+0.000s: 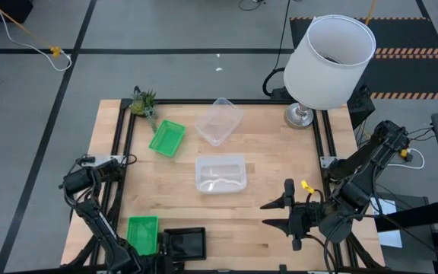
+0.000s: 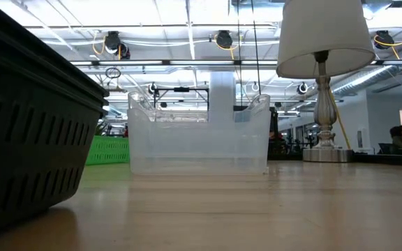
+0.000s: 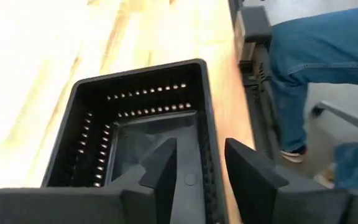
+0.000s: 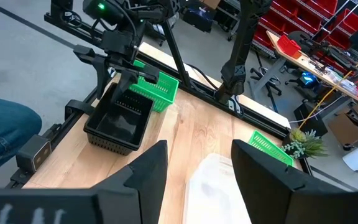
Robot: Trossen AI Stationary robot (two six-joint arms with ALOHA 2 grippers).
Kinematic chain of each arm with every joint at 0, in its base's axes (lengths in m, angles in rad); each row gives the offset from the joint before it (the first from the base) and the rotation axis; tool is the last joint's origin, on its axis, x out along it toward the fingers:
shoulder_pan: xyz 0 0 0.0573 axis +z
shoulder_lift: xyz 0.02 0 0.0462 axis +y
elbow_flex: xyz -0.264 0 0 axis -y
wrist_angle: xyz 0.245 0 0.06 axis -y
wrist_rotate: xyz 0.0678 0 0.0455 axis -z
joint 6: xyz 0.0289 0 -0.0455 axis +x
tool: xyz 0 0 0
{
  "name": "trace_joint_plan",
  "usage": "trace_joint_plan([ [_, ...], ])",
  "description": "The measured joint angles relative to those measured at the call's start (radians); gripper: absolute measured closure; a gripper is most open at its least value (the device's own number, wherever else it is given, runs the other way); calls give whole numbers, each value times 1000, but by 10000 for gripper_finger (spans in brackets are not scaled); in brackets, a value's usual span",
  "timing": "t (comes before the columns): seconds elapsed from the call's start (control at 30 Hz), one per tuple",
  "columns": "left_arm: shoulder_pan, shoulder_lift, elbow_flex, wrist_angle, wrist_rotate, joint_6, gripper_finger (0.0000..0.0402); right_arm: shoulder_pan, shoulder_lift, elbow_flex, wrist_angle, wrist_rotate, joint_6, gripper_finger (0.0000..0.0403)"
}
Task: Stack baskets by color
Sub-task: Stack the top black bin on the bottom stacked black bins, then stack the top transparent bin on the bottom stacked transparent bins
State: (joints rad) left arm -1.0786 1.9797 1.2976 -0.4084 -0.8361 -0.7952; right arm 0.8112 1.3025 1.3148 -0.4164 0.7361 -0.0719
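Note:
A black mesh basket [image 3: 135,118] rests on its base at the table's near edge [image 1: 185,243], beside a green basket [image 1: 143,234]. My left gripper [image 3: 201,143] is open over the black basket's side wall, one finger inside and one outside, with a gap on both sides. A second green basket [image 1: 166,138] lies at the far left. One clear basket [image 1: 220,173] sits mid-table, and another [image 1: 219,120] sits behind it, turned at an angle. My right gripper [image 1: 265,214] hangs open above the table's near right, holding nothing.
A white lamp [image 1: 329,61] stands at the far right corner and a small green plant [image 1: 143,100] at the far left. A person's leg in blue jeans [image 3: 328,62] is close to the near edge by the black basket. Bare wood lies between the clear basket and the near edge.

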Motion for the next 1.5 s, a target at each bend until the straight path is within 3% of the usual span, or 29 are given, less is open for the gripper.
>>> trace_joint_plan([
  [0.27,6,-109,0,-20,32,8,266,0,0,0,0,0,0,232],
  [0.57,90,-238,0,-261,34,44,285,0,0,0,0,0,0,232],
  [0.73,167,-308,0,-375,42,105,290,0,0,0,-15,0,0,232],
  [1.07,359,-380,0,-374,55,334,291,0,0,0,-23,0,0,232],
  [1.5,587,-380,0,-385,60,387,291,0,0,0,-49,0,3,232],
])
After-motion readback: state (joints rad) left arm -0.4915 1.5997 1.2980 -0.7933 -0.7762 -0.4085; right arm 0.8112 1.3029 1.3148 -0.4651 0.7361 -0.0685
